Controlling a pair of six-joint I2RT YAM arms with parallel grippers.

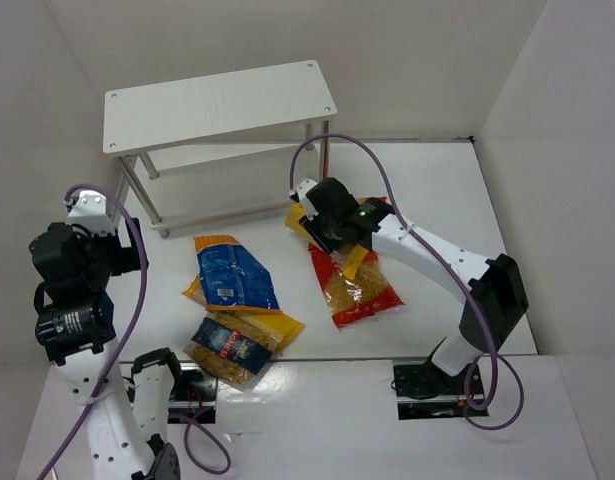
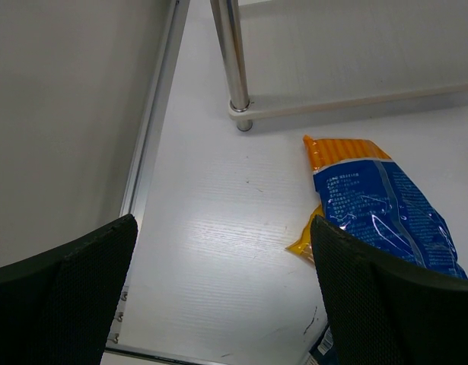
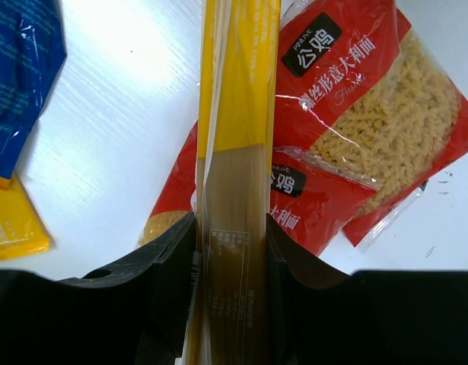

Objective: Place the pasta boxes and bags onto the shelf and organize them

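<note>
- Pinched between the fingers of the right gripper [image 3: 232,251], across its narrow width: long yellow spaghetti pack [image 3: 241,91]; lying over two red bags [image 3: 348,99], right of centre on the counter [image 3: 127,114]
- Judged step: pick-up of the spaghetti pack; grip made; cannot tell whether raised yet
- Called for next: lifting clear of the red bags; carrying far-left to the shelf [image 1: 217,100]; laying lengthwise on a tier
- Spread and holding nothing: left gripper [image 2: 218,289], near a shelf leg [image 2: 235,68]
- Seen on the shelf top: no pack
</note>
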